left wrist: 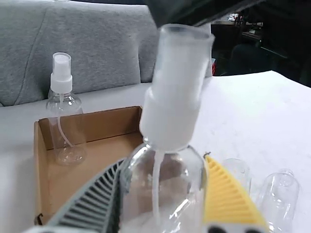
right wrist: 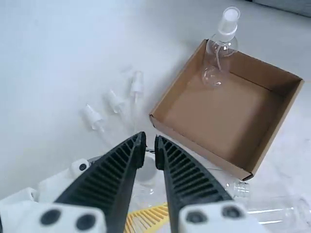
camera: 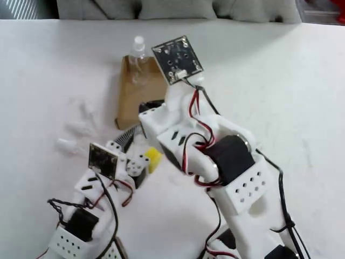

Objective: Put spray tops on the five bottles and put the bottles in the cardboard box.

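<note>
Grey-ribbed on one side and yellow on the other, the left gripper [left wrist: 165, 184] is clamped around the body of a clear bottle [left wrist: 163, 199], held upright just short of the cardboard box [right wrist: 218, 116]. A white spray top [left wrist: 177, 87] sits on the bottle's neck with its dip tube running down inside; whether it is fully seated I cannot tell, and it looks slightly canted. Directly above it hangs the right gripper [right wrist: 149, 141], its black jaws drawn almost together with only a slit between them, gripping nothing. Further out, a capped bottle [right wrist: 217, 58] stands in a far corner of the box. Three loose spray tops [right wrist: 115, 101] lie on the white table [camera: 280, 81] beside the box, and two bare bottles [left wrist: 282, 191] lie near the held one. The main risk, as I judge it, is a push from above landing off-centre. That could cock the top on the neck or twist the slick bottle in the left jaws. The right arm also hangs over the box in the high view. Carrying the bottle in could therefore foul that arm or topple the bottle already inside.
</note>
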### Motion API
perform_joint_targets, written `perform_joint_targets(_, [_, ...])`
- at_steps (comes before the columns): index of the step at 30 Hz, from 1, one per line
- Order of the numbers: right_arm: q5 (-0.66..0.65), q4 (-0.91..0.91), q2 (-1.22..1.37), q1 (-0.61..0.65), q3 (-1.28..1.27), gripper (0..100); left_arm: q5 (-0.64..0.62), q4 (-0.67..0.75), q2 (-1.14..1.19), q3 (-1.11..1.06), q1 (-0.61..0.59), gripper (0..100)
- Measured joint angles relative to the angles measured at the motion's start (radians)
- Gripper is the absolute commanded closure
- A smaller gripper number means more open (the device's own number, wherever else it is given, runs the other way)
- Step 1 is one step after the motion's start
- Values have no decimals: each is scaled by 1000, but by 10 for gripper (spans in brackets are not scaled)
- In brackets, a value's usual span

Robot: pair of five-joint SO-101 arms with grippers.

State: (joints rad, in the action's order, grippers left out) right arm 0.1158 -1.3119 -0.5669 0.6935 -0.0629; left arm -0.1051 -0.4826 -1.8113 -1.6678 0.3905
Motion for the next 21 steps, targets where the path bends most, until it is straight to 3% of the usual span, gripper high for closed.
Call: perform_joint_targets(21, [-2, 29, 0, -91, -2, 977, 0, 0, 0, 2, -18, 980])
